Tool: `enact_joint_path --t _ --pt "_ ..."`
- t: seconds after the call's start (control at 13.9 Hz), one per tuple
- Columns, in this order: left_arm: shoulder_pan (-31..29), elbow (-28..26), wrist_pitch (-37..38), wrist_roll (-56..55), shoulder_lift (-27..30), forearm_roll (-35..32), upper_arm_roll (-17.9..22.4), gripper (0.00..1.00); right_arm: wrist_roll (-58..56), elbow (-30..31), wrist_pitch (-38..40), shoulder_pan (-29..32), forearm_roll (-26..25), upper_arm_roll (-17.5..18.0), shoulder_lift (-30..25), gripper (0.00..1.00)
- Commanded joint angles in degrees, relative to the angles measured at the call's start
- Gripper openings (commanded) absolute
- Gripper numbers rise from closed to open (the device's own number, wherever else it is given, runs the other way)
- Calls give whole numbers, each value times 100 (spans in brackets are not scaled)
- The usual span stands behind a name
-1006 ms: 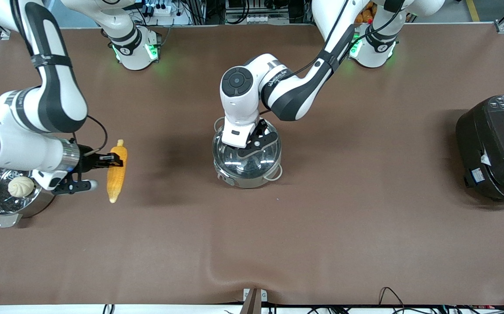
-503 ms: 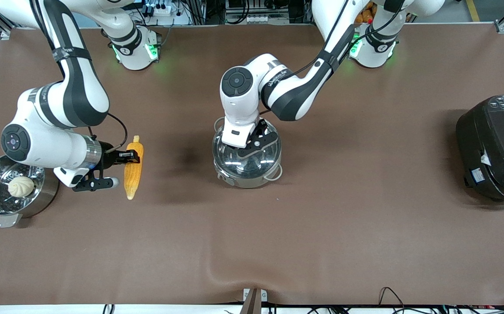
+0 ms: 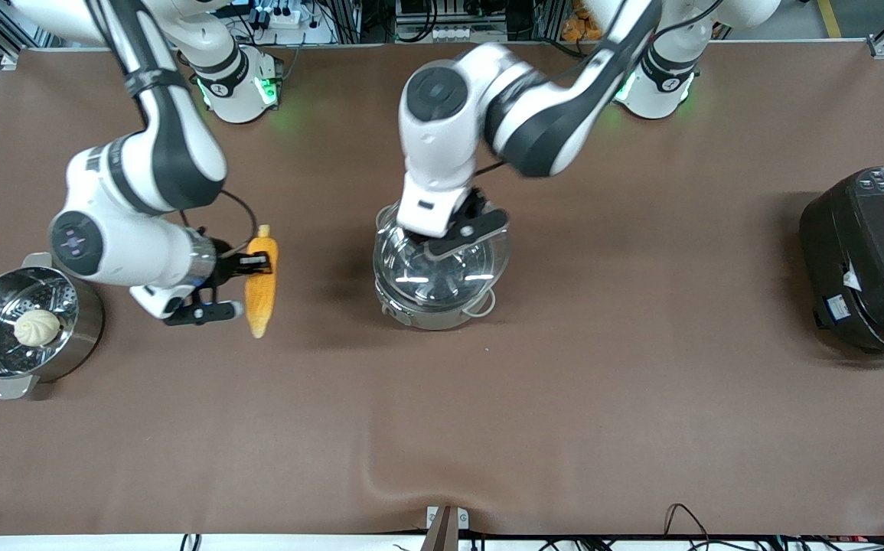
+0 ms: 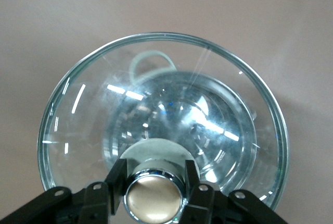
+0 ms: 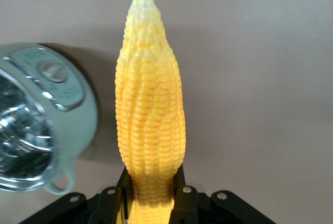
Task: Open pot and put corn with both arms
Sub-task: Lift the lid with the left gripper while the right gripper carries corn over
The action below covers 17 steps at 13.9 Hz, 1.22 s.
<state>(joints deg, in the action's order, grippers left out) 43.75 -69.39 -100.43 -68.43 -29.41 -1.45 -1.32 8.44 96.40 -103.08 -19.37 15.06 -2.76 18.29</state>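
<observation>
rice cooker [image 3: 874,260] cut off, left arm [image 3: 533,115] blurred

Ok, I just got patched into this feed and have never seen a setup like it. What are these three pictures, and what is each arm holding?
Two white robot arms work at a brown table. The wide picture looks down from across the table, with the arms' bases along its top. The other two come from cameras on each arm's wrist.

The left gripper is shut on the knob of the glass lid, held over the steel pot in mid-table. The left wrist view looks down through that lid into the pot.

The right gripper is shut on the corn, over the table between the pot and a steamer pot with a white bun inside. A black rice cooker sits at the left arm's end.
</observation>
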Motion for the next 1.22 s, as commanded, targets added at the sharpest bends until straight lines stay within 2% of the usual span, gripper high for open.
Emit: enact_joint_path --t 0.0,0.22,0.36,0.65,0.72,0.79,0.86,0.93,1.15 --pt "-427 -145 418 741 672 -13 -52 0 998 -393 69 -811 85 -67 87 24" --pt "-937 -180 673 1322 989 365 -53 0 2192 -682 -368 -1822 93 -67 507 24" --pt "-1184 -180 927 1830 1130 374 -53 0 2783 -885 -721 -2192 102 -67 885 24" --pt "-1939 -189 1657 3395 1376 374 -53 0 3277 -992 -1371 -2746 76 -67 1405 27" --pt "-2106 -189 1815 3729 1412 374 -53 0 3295 -992 -1425 -2774 93 -67 1467 41" --pt "-2238 -215 1921 4028 1421 374 -53 0 3304 -992 -1425 -2800 85 -67 1528 68" --pt "-2388 -250 1974 4248 1438 374 -53 0 3374 -992 -1425 -2818 67 -67 1546 89" --pt "-2511 -303 2044 4416 1464 374 -53 0 3409 -992 -1425 -2818 49 -67 1546 100" --pt "-2766 -663 2045 4777 1579 357 -44 0 3279 -974 -1268 -2678 14 -154 1311 100"
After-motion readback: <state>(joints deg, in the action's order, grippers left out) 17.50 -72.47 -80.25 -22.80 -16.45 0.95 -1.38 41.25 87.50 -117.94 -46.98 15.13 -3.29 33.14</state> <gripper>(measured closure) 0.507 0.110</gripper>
